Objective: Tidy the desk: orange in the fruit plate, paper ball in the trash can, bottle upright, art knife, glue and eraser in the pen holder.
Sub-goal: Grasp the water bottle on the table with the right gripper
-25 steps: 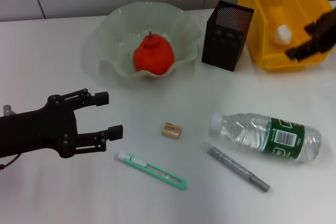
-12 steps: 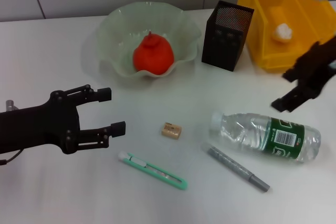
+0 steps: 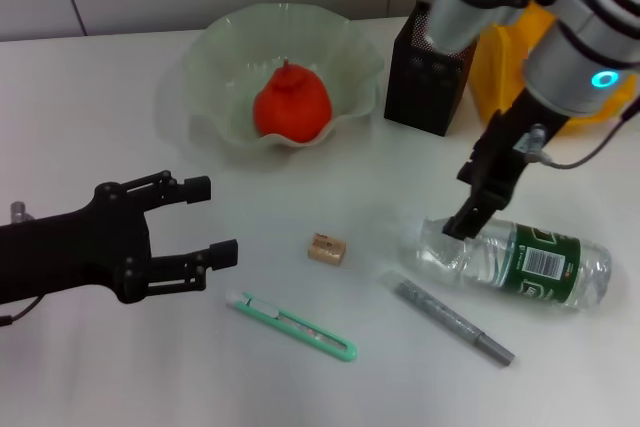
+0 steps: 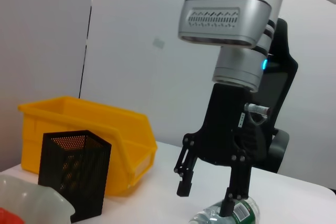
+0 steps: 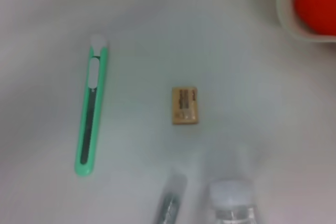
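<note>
Sitting in the plate at upper centre of the head view is the orange. Right of it stands the black mesh holder; what it holds cannot be seen. Behind that, at upper right, is the yellow bin, mostly hidden by the right arm. The bottle lies on its side at lower right, cap toward frame centre. The right gripper hangs over its cap end, jaws spread, one fingertip at the bottle's shoulder. The eraser, knife and glue lie across the lower middle. The left gripper hovers at left, open and empty.
</note>
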Robot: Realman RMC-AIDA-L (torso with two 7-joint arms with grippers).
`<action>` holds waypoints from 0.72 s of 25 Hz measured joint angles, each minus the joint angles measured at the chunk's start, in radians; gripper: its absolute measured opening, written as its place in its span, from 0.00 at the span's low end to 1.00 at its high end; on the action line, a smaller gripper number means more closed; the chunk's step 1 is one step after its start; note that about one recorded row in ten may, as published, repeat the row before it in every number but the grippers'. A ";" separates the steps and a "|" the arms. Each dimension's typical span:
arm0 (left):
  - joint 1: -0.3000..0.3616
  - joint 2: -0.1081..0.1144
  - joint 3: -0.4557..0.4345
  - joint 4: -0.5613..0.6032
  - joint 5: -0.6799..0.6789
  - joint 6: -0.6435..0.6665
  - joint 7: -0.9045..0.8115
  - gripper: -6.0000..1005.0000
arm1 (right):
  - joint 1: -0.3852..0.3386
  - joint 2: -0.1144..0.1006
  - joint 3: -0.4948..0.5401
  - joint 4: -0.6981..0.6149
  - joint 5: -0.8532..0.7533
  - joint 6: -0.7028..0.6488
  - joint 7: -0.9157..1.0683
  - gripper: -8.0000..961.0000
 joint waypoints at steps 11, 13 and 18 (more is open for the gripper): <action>0.019 0.001 0.000 -0.009 0.000 -0.005 0.014 0.81 | 0.123 0.002 -0.044 0.224 -0.087 0.021 0.041 0.80; 0.019 0.001 0.000 -0.011 0.000 -0.006 0.014 0.81 | 0.122 0.003 -0.069 0.226 -0.087 0.022 0.053 0.80; 0.017 0.001 0.000 -0.013 0.000 -0.010 0.015 0.81 | 0.117 0.005 -0.129 0.232 -0.089 0.024 0.087 0.80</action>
